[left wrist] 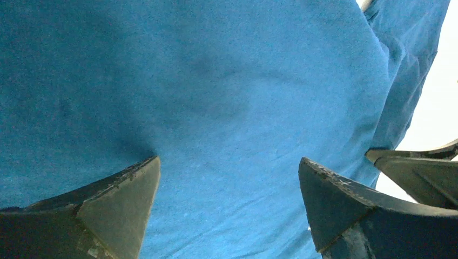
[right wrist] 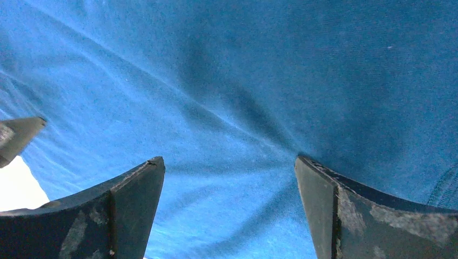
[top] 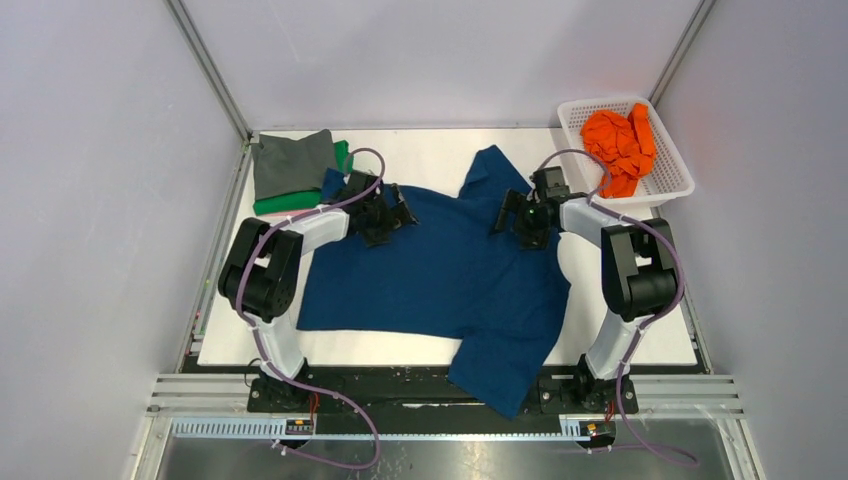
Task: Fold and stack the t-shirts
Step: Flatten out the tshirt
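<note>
White table (top: 440, 150): left gripper (top: 398, 212) and right gripper (top: 505, 215), each with fingers spread, touch the dark blue t-shirt (top: 430, 275) lying flat mid-table. Far left, a grey t-shirt (top: 290, 165) lies on a green t-shirt (top: 285, 205). Far right, an orange t-shirt (top: 620, 145) sits in the basket (top: 678, 170).
</note>
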Robot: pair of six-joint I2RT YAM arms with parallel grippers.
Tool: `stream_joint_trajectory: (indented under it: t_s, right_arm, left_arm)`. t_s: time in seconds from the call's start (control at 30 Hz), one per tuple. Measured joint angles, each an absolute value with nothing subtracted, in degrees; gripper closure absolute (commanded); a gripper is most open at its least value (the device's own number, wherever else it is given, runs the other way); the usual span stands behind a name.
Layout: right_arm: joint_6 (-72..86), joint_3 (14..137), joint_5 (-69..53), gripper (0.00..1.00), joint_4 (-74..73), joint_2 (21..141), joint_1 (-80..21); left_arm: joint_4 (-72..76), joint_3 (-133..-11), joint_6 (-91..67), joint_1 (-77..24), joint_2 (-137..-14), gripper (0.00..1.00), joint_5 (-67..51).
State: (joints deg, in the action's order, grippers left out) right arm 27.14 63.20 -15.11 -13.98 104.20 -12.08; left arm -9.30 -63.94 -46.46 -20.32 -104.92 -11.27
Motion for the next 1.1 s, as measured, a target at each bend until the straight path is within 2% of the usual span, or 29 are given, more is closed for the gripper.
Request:
stream_joint_trajectory:
  t_s: [0.3, 0.5, 0.67, 0.9, 1.1]
  right_arm:
    - [27.0, 63.5, -20.7, 0.01, -19.3, 104.2, -5.1]
    - [24.4, 63.9, -12.9, 0.01, -25.1, 102.7, -3.2]
    - [22.3, 64.5, -11.2, 0.01, -27.8, 102.3, -1.5]
    - [26.1, 66.6, -11.7, 0.01, -25.0, 98.4, -2.9]
    - [35.4, 78.6, -10.6, 0.01, -14.9, 104.6, -9.5]
  left_arm:
    - [-5.6, -60.0, -50.3, -24.3, -103.9, 0.01, -13.1]
    - [-5.2, -55.1, -51.4, -27.7, -100.2, 0.01, -14.4]
    - [-6.1, -51.8, -51.4, -30.9, -97.1, 0.01, -15.8]
    - [-13.3, -52.7, -49.7, -31.9, -94.7, 0.01, -13.3]
    - [-15.4, -59.7, -48.4, -28.0, -94.7, 0.01, -11.2]
